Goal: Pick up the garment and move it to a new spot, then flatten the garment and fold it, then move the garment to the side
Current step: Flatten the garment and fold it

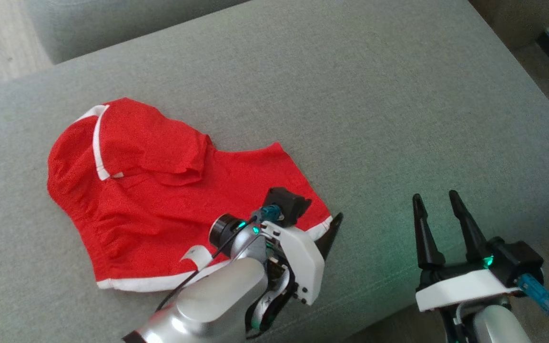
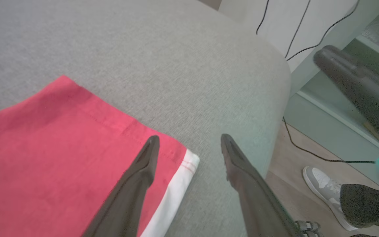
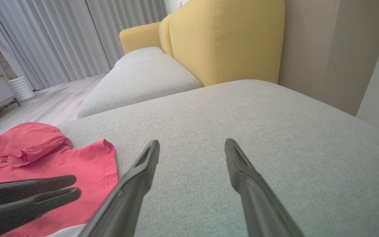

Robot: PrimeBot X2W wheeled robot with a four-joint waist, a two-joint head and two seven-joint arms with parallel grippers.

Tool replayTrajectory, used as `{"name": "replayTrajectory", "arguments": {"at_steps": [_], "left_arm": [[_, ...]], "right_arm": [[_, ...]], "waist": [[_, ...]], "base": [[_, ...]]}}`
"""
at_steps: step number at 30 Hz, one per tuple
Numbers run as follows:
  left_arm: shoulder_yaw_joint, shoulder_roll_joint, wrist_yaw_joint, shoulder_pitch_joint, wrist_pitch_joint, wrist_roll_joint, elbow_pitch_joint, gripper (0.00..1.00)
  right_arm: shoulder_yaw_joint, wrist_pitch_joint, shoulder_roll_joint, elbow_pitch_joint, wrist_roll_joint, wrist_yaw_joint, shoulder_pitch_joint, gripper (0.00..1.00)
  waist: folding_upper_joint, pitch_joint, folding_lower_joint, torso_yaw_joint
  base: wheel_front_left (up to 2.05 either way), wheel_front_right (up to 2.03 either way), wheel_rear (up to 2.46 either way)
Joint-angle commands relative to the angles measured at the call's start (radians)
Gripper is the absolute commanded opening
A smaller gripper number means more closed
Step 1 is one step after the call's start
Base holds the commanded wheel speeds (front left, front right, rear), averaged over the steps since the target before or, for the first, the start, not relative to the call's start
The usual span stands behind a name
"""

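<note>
While the red garment (image 1: 160,200) lies spread on the grey sofa cushion (image 1: 374,95), towards the robot's left, its far part is doubled over into a rumpled flap with a white strip along one edge. White trim also runs along the near hem. The left claw (image 2: 190,140) hangs at the garment's near right corner with its fingers wide apart and nothing between them. One finger (image 2: 143,171) is over the red cloth beside the white hem and the other is over bare cushion. Whether the tips touch the fabric cannot be told. The right claw (image 1: 435,196) is well apart from the garment, above the cushion's near edge. It too is spread wide and empty, its fingers pointing away across bare grey cloth. Beyond the cushion stands a yellow sofa back (image 3: 225,39). On the wooden floor beside the cushion, a person's pale shoe (image 2: 324,184) shows near a black cable (image 2: 308,153).
</note>
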Motion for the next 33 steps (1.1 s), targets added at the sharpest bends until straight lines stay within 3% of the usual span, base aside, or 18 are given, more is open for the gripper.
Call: {"name": "replayTrajectory", "arguments": {"at_steps": [1, 7, 15, 21, 24, 27, 33], "left_arm": [[0.042, -0.009, -0.004, -0.019, -0.025, -0.008, -0.041, 1.0], [0.102, 0.041, 0.07, 0.033, -0.12, -0.005, -0.129, 1.0], [0.233, 0.206, 0.275, 0.232, -0.214, 0.043, -0.296, 1.0], [0.328, 0.307, 0.345, 0.375, -0.221, 0.113, -0.375, 1.0], [0.409, 0.339, 0.347, 0.453, -0.222, 0.151, -0.406, 1.0], [0.499, 0.351, 0.313, 0.535, -0.222, 0.18, -0.437, 1.0], [0.656, 0.343, 0.174, 0.68, -0.222, 0.257, -0.463, 1.0]], "right_arm": [[0.012, -0.011, -0.004, -0.028, -0.013, 0.008, -0.013, 1.0], [0.001, -0.011, -0.012, -0.049, -0.041, 0.008, 0.006, 1.0], [-0.039, -0.011, -0.037, -0.075, -0.083, 0.008, 0.072, 1.0], [-0.069, -0.011, -0.042, -0.071, -0.1, 0.008, 0.111, 1.0], [-0.078, -0.011, -0.038, -0.064, -0.098, 0.008, 0.12, 1.0], [-0.081, -0.011, -0.033, -0.054, -0.097, 0.008, 0.127, 1.0], [-0.091, -0.011, -0.02, -0.024, -0.1, 0.008, 0.15, 1.0]], "waist": [[0.0, -0.014, 0.0, 0.011], [0.0, -0.062, 0.0, 0.053], [0.0, -0.159, 0.0, 0.176], [0.0, -0.191, 0.0, 0.284], [0.0, -0.201, 0.0, 0.329], [0.0, -0.211, 0.0, 0.365], [0.0, -0.224, 0.0, 0.409]], "base": [[0.0, 0.0, 0.0], [0.0, 0.0, 0.0], [0.0, 0.0, 0.0], [0.0, 0.0, 0.0], [0.0, 0.0, 0.0], [0.0, 0.0, 0.0], [0.0, 0.0, 0.0]]}}
